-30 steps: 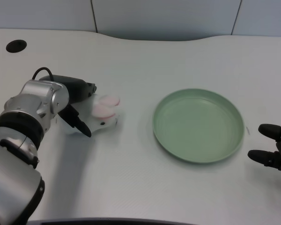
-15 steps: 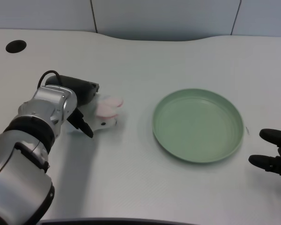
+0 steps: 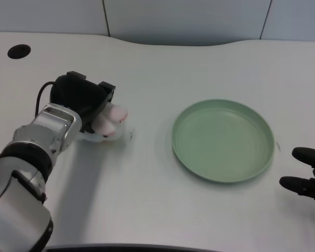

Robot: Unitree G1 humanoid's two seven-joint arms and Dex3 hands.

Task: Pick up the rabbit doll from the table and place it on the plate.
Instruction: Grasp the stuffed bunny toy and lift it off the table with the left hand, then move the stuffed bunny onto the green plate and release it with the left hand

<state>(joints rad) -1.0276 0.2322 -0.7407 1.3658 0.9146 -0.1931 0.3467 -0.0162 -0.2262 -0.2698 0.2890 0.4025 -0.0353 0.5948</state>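
1 camera: head view, looked down on a white table [image 3: 147,210].
Landmark: green plate [image 3: 223,140], lay flat on the table, right of centre.
Left hand [image 3: 81,100]: sat well to the left of the plate, black, at the end of the silver left forearm [image 3: 39,142]; covered the rabbit doll from above and from the far side.
Fingers: wrapped over the doll's body and clenched around it, so grasped the rabbit doll; fingertips mostly hidden behind the doll and the hand's own bulk.
Rabbit doll [image 3: 107,123]: white with pink ears, well to the left of the plate, apart from its rim; only the part nearest the plate poked out from under the hand, pink ears pointed toward the plate.
Doll against table: could not tell whether lifted off or touching the surface; soft shadow lay just beneath it.
Cable: thin black loop [image 3: 42,92] on the far side of the hand from the plate.
Hole: dark round opening [image 3: 18,51] in the table, far up and left of the plate.
Right hand [image 3: 307,173]: black, at the right picture edge, just beyond the plate's right rim, low and apart from it.
Back edge: pale wall panels [image 3: 184,21] beyond the table, above the plate.
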